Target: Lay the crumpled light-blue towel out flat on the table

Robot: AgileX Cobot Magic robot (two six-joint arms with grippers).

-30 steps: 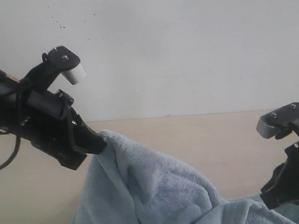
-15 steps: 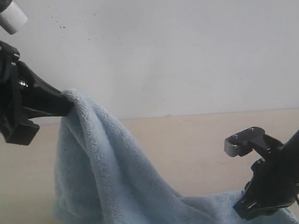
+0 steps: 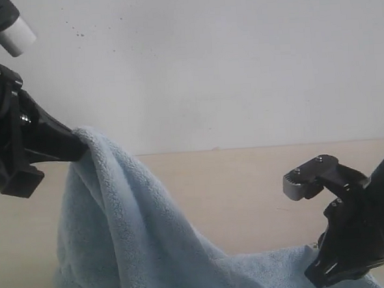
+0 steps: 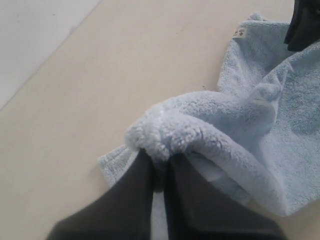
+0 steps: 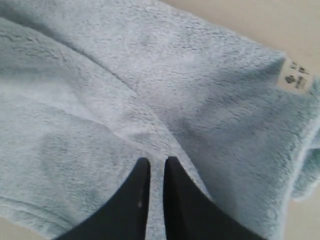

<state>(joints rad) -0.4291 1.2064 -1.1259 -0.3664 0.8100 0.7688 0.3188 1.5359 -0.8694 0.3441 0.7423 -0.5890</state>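
The light-blue towel (image 3: 138, 225) hangs in a long drape from my left gripper (image 3: 81, 145), which is shut on a bunched fold well above the table (image 3: 247, 186) at the left. In the left wrist view the fluffy fold (image 4: 165, 135) bulges out past the left gripper (image 4: 159, 159). The towel's other end lies on the table at the lower right. There my right gripper (image 3: 314, 275) hovers above it. In the right wrist view the right gripper (image 5: 156, 162) is slightly open, and a crease of the towel (image 5: 175, 75) runs beneath its tips.
A white wall (image 3: 226, 63) with small dark specks rises behind the table's far edge. A small white label (image 5: 296, 76) is sewn at a towel corner near my right gripper. Bare table (image 4: 100, 90) shows beside the hanging cloth.
My left gripper has carried the towel fold up and to the left, then settled slightly lower. My right gripper has shifted left and down over the towel's low end.
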